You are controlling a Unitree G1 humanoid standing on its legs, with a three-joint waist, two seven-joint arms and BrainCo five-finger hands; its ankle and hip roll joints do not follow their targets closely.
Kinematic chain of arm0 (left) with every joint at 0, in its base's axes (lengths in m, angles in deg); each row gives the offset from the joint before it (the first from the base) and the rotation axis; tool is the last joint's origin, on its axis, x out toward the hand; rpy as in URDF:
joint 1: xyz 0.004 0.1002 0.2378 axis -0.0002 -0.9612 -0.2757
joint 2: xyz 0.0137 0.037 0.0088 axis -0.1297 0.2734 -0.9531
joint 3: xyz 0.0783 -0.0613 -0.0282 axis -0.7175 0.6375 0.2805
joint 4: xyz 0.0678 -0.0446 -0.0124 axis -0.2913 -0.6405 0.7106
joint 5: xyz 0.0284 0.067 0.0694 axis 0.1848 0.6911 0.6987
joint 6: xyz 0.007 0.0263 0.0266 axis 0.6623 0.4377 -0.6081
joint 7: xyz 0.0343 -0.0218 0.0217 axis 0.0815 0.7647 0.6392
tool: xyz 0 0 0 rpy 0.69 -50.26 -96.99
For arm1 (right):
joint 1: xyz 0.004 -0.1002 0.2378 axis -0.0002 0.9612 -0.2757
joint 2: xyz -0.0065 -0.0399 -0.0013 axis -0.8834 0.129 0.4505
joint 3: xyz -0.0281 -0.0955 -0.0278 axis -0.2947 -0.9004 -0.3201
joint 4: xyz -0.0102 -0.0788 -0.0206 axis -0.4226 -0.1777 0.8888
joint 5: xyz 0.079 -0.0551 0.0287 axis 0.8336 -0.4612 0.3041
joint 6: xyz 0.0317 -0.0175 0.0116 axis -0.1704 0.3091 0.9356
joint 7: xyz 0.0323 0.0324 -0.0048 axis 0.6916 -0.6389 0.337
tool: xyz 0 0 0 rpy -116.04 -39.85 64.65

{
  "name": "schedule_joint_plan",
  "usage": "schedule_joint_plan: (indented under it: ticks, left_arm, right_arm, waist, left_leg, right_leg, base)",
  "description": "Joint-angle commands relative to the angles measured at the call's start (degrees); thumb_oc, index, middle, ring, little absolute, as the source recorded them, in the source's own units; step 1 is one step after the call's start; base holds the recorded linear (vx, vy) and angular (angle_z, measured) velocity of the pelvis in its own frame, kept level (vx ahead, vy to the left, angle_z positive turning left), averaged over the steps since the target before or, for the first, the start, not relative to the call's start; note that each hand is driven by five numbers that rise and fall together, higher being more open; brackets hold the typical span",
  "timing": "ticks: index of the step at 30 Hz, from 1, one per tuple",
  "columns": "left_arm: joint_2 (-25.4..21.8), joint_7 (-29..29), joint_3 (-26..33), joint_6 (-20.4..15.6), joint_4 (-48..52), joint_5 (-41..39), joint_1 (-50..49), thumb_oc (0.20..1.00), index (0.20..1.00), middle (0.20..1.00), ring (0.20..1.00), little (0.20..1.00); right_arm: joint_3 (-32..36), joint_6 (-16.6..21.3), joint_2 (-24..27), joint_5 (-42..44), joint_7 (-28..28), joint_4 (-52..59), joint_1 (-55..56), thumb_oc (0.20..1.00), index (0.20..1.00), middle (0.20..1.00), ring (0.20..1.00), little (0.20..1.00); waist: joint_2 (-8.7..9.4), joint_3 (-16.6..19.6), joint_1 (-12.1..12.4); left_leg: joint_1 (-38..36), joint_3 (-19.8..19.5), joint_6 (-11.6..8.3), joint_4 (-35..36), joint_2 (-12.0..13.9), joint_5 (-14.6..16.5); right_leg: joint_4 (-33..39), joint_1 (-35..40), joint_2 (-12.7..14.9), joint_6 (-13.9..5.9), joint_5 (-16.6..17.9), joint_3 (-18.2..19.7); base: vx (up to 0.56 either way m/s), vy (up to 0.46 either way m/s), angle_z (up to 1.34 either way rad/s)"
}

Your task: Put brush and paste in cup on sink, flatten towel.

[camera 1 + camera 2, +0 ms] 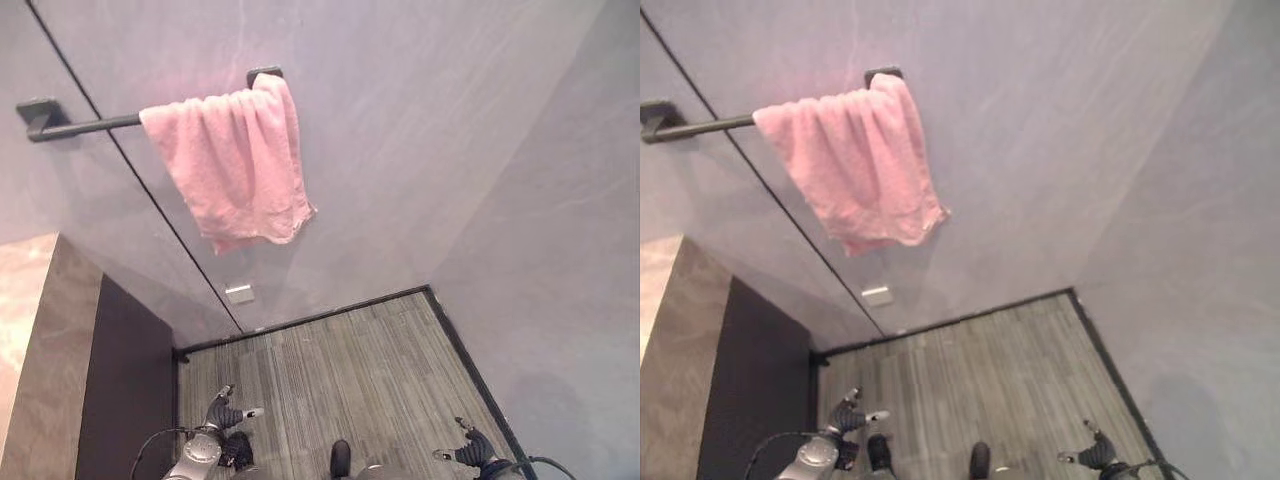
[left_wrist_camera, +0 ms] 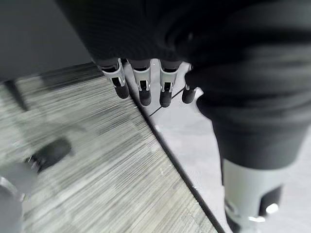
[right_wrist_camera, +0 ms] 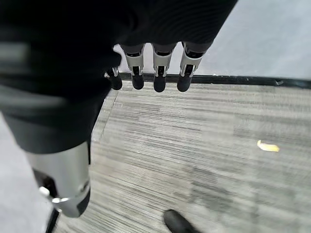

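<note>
Hanging bunched — one pink towel (image 1: 235, 165)

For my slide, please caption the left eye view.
Pink towel bunched on a dark wall bar; both hands low.

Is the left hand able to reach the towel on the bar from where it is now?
Probably yes, once raised. The left hand hangs low with open fingers well above the floor, holding nothing. The towel hangs bunched on the bar high on the wall, and nothing stands between them.
</note>
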State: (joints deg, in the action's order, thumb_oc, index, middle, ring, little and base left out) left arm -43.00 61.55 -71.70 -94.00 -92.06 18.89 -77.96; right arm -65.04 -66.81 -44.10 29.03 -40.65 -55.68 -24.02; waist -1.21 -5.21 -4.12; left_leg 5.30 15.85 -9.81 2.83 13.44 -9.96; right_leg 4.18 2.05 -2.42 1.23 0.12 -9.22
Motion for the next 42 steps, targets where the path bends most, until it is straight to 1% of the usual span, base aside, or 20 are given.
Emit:
schedule_joint_plan:
  ticks: [1,2,3,4,5,7,9,10,11,12,13,16,17,19,20,21,27,29,36,42]
  left_arm:
    - [-3.1,1.26,-0.26,-1.58,2.51,0.64,1.01,1.0,1.0,1.0,1.0,1.0]
    - [-3.12,1.25,-0.26,-1.57,2.52,0.64,1.01,1.0,1.0,1.0,1.0,1.0]
    - [-3.7,0.93,-1.03,-1.46,3.57,1.24,1.47,1.0,1.0,1.0,1.0,1.0]
    - [-4.23,0.79,-1.66,-1.48,4.37,2.0,1.52,1.0,1.0,1.0,1.0,1.0]
    - [-4.23,0.79,-1.65,-1.47,4.37,2.0,1.53,1.0,1.0,1.0,1.0,1.0]
    - [-4.85,0.64,-1.96,-1.44,5.77,2.64,1.03,1.0,1.0,1.0,1.0,1.0]
    - [-5.5,0.38,-2.07,-1.38,7.38,2.6,0.65,1.0,1.0,1.0,1.0,1.0]
    - [-5.66,0.13,-2.26,-1.32,8.2,2.88,0.31,1.0,1.0,1.0,1.0,1.0]
    - [-6.16,0.04,-1.98,-1.32,9.39,3.29,-0.18,1.0,1.0,1.0,1.0,1.0]
    - [-6.15,0.04,-1.98,-1.32,9.4,3.29,-0.17,1.0,1.0,1.0,1.0,1.0]
    - [-6.48,-0.03,-1.41,-1.33,9.39,3.34,-0.97,1.0,1.0,1.0,1.0,1.0]
    - [-6.37,-0.07,-1.12,-1.42,9.21,3.07,-1.42,1.0,1.0,1.0,1.0,1.0]
    - [-6.29,-0.19,-0.94,-1.51,9.19,3.03,-1.68,1.0,1.0,1.0,1.0,1.0]
    - [-6.33,-0.48,-1.38,-1.91,9.6,3.75,-2.03,1.0,1.0,1.0,1.0,1.0]
    - [-6.36,-0.48,-1.36,-1.91,9.61,3.75,-2.02,1.0,1.0,1.0,1.0,1.0]
    - [-6.35,-0.81,-2.02,-2.31,9.93,4.44,-2.07,1.0,1.0,1.0,1.0,1.0]
    - [-6.2,-0.84,-1.23,-2.65,11.59,4.02,-3.71,1.0,1.0,1.0,1.0,1.0]
    - [-6.65,-1.27,-0.5,-2.89,14.39,3.26,-5.41,1.0,1.0,1.0,1.0,1.0]
    - [-9.65,-2.13,2.59,-3.52,25.37,3.03,-10.13,1.0,1.0,1.0,1.0,1.0]
    - [-15.14,-4.75,7.22,-3.94,40.42,0.72,-13.89,1.0,1.0,1.0,1.0,1.0]
  right_arm:
    - [1.46,0.49,-0.89,1.83,0.6,0.51,-0.22,1.0,1.0,1.0,1.0,1.0]
    - [1.45,0.51,-0.92,1.83,0.61,0.47,-0.25,1.0,1.0,1.0,1.0,1.0]
    - [0.46,0.23,-1.49,0.03,0.58,-0.2,-1.07,1.0,1.0,1.0,1.0,1.0]
    - [0.21,0.18,-1.72,-0.46,0.47,-0.02,-1.16,1.0,1.0,1.0,1.0,1.0]
    - [0.21,0.18,-1.72,-0.46,0.47,-0.02,-1.18,1.0,1.0,1.0,1.0,1.0]
    - [0.07,0.08,-1.95,-0.37,0.05,0.48,-1.02,1.0,1.0,1.0,1.0,1.0]
    - [-0.19,0.12,-2.13,-0.29,-0.09,1.66,-1.05,1.0,1.0,1.0,1.0,1.0]
    - [-0.15,0.29,-2.23,0.32,-0.35,2.91,-0.85,1.0,1.0,1.0,1.0,1.0]
    - [1.37,1.73,-2.9,6.71,-2.26,6.02,-0.14,1.0,1.0,1.0,1.0,1.0]
    - [1.37,1.72,-2.88,6.74,-2.28,6.04,-0.14,1.0,1.0,1.0,1.0,1.0]
    - [2.81,2.18,-3.99,10.94,-2.88,6.37,0.24,1.0,1.0,1.0,1.0,1.0]
    - [2.72,2.58,-4.11,12.03,-3.01,7.15,0.06,1.0,1.0,1.0,1.0,1.0]
    - [2.6,2.52,-4.05,12.29,-3.17,7.92,0.06,1.0,1.0,1.0,1.0,1.0]
    - [3.06,3.03,-4.06,14.26,-3.69,10.01,0.91,1.0,1.0,1.0,1.0,1.0]
    - [3.06,3.02,-4.08,14.26,-3.69,10.02,0.9,1.0,1.0,1.0,1.0,1.0]
    - [2.83,3.17,-3.56,14.4,-3.93,10.58,0.98,1.0,1.0,1.0,1.0,1.0]
    - [3.34,3.19,-2.47,13.47,-3.63,8.73,0.5,1.0,1.0,1.0,1.0,1.0]
    - [4.16,3.44,-1.13,12.82,-3.36,10.32,0.52,1.0,1.0,1.0,1.0,1.0]
    - [7.84,4.54,4.06,10.87,-3.53,23.4,2.84,1.0,1.0,1.0,1.0,1.0]
    - [10.7,5.32,10.38,11.68,-7.44,38.28,3.77,1.0,1.0,1.0,1.0,1.0]
  waist:
    - [2.64,0.88,0.36]
    - [2.69,0.9,0.43]
    - [3.29,0.44,0.6]
    - [3.48,0.14,0.69]
    - [3.39,0.27,0.8]
    - [3.46,0.02,0.82]
    - [3.03,-0.72,0.85]
    - [2.94,-0.93,0.67]
    - [2.87,-1.76,-0.48]
    - [2.77,-1.62,-0.36]
    - [2.88,-1.58,-0.12]
    - [2.82,-1.96,-0.54]
    - [3.01,-2.04,-0.83]
    - [3.92,-2.35,-1.94]
    - [3.96,-2.26,-1.93]
    - [4.17,-2.19,-2.26]
    - [4.5,-0.6,-1.07]
    - [4.63,0.39,-0.39]
    - [4.99,1.53,0.57]
    - [4.86,1.92,1.18]
  left_leg:
    - [5.44,0.2,5.51,-7.48,-4.61,2.09]
    - [5.48,0.29,5.55,-7.58,-4.63,2.19]
    - [4.94,0.61,7.29,-8.43,-6.96,4.4]
    - [3.98,1.08,8.31,-7.9,-8.37,5.24]
    - [4.12,1.17,8.3,-7.84,-8.23,5.13]
    - [2.04,1.76,9.53,-6.48,-9.81,6.17]
    - [0.7,2.22,10.53,-5.17,-10.43,6.63]
    - [0.02,2.28,10.8,-4.7,-10.83,7.26]
    - [-1.88,2.26,11.21,-3.64,-11.22,7.78]
    - [-1.7,2.37,11.17,-3.64,-11.08,7.72]
    - [-3.38,3.55,10.98,-2.24,-11.49,8.23]
    - [-5.16,3.17,10.53,-1.08,-11.62,8.41]
    - [-5.87,2.77,10.29,-0.83,-11.72,8.66]
    - [-7.17,0.89,9.94,-1.6,-12.68,10.01]
    - [-7.02,0.93,9.93,-1.62,-12.68,9.9]
    - [-7.54,0.27,9.96,-1.62,-13.07,10.14]
    - [-8.44,0.05,9.41,-1.16,-12.94,10.32]
    - [-8.67,-0.43,8.59,-0.59,-12.36,9.41]
    - [-9.35,-1.42,7.49,0.74,-11.51,8.48]
    - [-9.85,-1.77,7.09,1.47,-11.28,8.43]
  right_leg:
    - [-12.08,1.85,12.48,-8.7,-1.64,7.61]
    - [-12.17,1.75,12.53,-8.75,-1.69,7.71]
    - [-15.9,0.08,14.32,-9.56,2.09,8.83]
    - [-18.43,-1.7,15.34,-9.9,6.35,9.4]
    - [-18.32,-1.89,15.21,-9.87,6.53,9.5]
    - [-21.69,-3.33,16.46,-10.06,10.12,9.21]
    - [-26.58,-6.12,16.49,-9.76,12.3,8.14]
    - [-27.62,-6.56,15.98,-9.77,11.79,7.44]
    - [-30.24,-10.38,12.16,-9.2,8.48,7.82]
    - [-30.14,-10.58,12.01,-9.14,8.65,7.89]
    - [-26.68,-11.82,12.48,-8.87,7.24,3.56]
    - [-23.23,-13.56,11.4,-9.06,5.85,2.07]
    - [-19.97,-14.16,10.63,-9.25,5.92,1.97]
    - [-14.1,-13.93,9.31,-10.01,6.94,4.76]
    - [-13.92,-14.0,9.3,-9.98,7.13,4.78]
    - [-13.01,-13.85,8.19,-10.12,7.63,7.6]
    - [-8.19,-10.53,8.37,-9.93,8.54,6.08]
    - [-5.62,-8.76,8.32,-9.97,8.7,4.94]
    - [-3.05,-6.34,8.09,-10.03,8.4,3.3]
    - [-2.31,-5.29,7.88,-10.01,7.89,2.74]
  base:
    - [0.12,0.196,-0.29]
    - [0.15,0.302,-0.13]
    - [0.18,0.38,-0.05]
    - [0.17,0.376,0.03]
    - [0.12,0.261,-0.01]
    - [0.11,0.242,0.02]
    - [0.11,0.295,0.06]
    - [0.14,0.345,0.03]
    - [0.1,0.225,-0.03]
    - [0.14,0.241,-0.18]
    - [0.11,0.097,-0.07]
    - [0.13,0.042,-0.21]
    - [0.12,-0.017,-0.03]
    - [0.2,-0.042,0.08]
    - [0.18,-0.045,0.38]
    - [0.07,-0.017,0.65]
    - [0.12,-0.057,0.24]
    - [0.15,-0.097,0.17]
    - [0.09,-0.05,0.06]
    - [0.06,-0.018,0.08]
